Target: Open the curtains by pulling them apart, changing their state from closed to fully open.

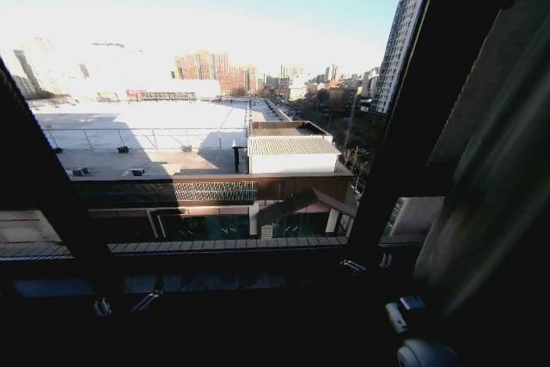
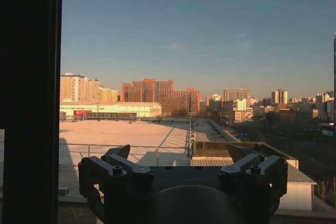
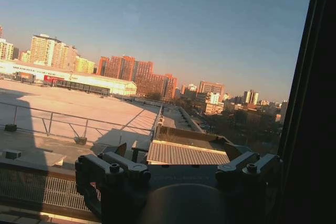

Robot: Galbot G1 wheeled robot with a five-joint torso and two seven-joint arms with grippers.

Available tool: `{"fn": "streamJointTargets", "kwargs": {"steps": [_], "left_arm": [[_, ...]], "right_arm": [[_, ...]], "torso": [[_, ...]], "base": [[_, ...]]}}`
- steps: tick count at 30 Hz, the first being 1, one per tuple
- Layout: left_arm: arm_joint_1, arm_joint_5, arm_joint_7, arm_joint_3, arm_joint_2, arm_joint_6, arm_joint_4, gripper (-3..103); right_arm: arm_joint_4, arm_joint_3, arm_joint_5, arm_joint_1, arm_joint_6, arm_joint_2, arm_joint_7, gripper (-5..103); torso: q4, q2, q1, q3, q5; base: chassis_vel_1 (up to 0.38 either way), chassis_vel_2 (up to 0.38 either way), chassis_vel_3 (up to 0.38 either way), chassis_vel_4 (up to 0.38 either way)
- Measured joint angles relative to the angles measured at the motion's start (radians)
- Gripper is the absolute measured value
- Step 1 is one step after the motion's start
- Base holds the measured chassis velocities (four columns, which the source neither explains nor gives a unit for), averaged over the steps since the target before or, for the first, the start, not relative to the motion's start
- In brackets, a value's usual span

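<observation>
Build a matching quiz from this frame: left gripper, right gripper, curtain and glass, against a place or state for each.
Things:
1. left gripper
2. right gripper
3. curtain
4. glass

Place or state:
A. uncovered, city in view through it
B. gathered at the window's right edge
C. fingers open and empty, low on the left
D. fingers open and empty, low on the right, near the curtain

Pairs: 1-C, 2-D, 3-B, 4-A
</observation>
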State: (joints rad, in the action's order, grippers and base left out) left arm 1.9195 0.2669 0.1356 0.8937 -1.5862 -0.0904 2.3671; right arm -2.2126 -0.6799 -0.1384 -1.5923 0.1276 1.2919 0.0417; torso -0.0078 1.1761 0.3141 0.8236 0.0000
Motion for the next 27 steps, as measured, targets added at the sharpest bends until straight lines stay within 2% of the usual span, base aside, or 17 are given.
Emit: {"fn": "streamJointTargets", "kwargs": {"steps": [27], "left_arm": [[-0.010,-0.016,0.000,-0.002,-0.005,0.004,-0.004,100]], "right_arm": [[0.022,0.019,0.014,0.014,0.001,0.006,0.015,100]], "torso": [[0.0000,0.000,0.000,0.000,0.0002]], "base": [[0.351,0.358,-0.355,-0.352]]}}
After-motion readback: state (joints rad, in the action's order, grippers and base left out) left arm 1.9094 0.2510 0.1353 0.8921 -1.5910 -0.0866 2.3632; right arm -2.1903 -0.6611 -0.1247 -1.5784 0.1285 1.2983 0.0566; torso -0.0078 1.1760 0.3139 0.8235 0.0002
